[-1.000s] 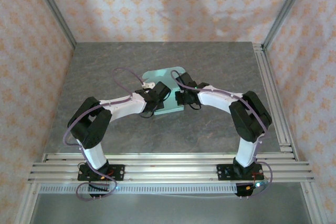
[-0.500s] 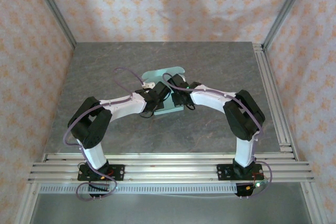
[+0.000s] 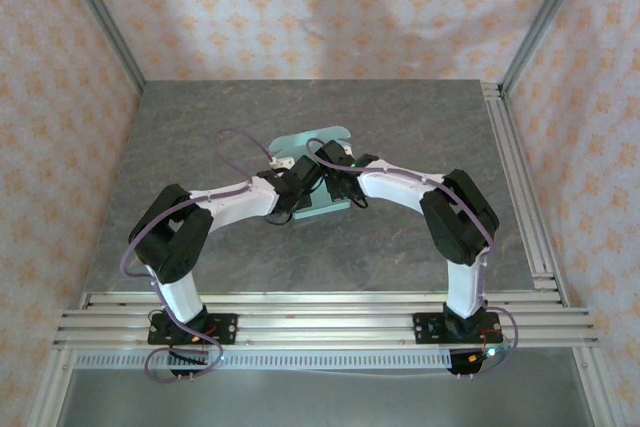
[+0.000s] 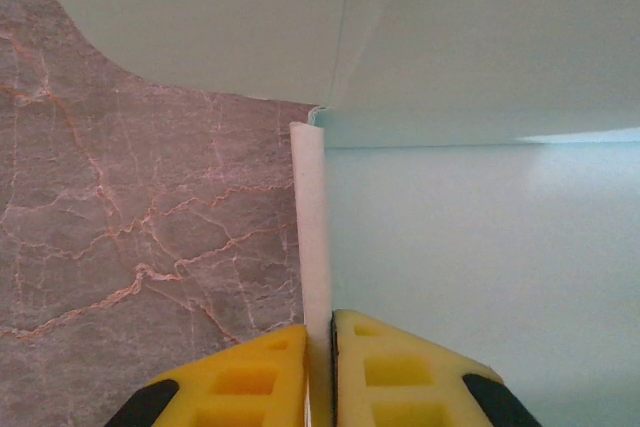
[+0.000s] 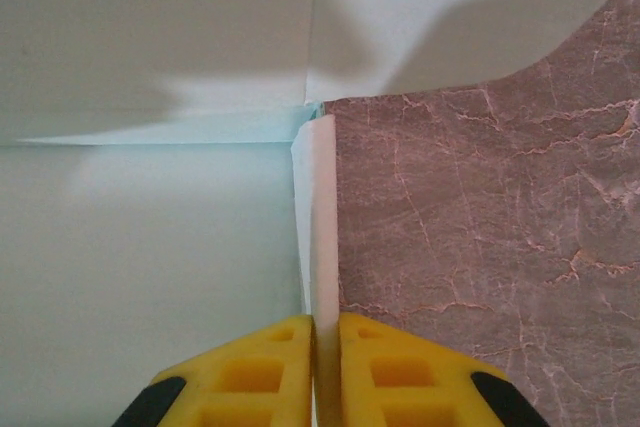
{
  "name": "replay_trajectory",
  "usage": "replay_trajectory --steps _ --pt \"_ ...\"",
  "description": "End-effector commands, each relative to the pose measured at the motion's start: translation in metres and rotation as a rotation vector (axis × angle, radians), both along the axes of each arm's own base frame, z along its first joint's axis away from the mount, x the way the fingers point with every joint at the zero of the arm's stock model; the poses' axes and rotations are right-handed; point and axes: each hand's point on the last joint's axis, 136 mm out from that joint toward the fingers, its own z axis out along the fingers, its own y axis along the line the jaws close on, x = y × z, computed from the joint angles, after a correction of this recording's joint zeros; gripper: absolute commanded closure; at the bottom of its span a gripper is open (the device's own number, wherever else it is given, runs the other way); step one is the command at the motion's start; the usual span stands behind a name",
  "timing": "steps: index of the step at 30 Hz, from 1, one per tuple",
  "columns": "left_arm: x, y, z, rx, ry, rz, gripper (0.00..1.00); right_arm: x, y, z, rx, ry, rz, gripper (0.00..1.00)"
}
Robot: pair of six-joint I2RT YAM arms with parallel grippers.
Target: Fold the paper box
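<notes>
Top external view: the paper box sits partly folded at the middle of the frame on the grey table. In the left wrist view, the left gripper at the bottom edge is clenched on a thin upright wall of the mint card. That wall runs up the centre to a corner fold, with table to its left and card to its right. In the right wrist view, the right gripper pinches another thin upright wall, with card on its left and table on its right.
</notes>
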Motion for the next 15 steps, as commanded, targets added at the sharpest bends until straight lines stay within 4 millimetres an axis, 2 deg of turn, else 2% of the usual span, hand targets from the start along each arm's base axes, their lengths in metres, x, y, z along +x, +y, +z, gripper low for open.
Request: replay_trajectory --steps 1,9,15 --pt "0.0054 -0.0059 0.0015 -0.012 -0.022 0.005 0.86 -0.0188 0.0151 -0.0209 -0.020 0.043 0.037 0.87" --pt "0.0048 -0.0064 0.0010 -0.018 -0.022 0.004 0.86 -0.0163 0.0137 -0.0281 -0.021 0.051 0.037 0.83" --pt "0.0051 -0.0054 0.0034 -0.018 -0.029 0.008 0.86 -0.0149 0.0108 -0.0262 -0.039 0.043 0.043 0.96"
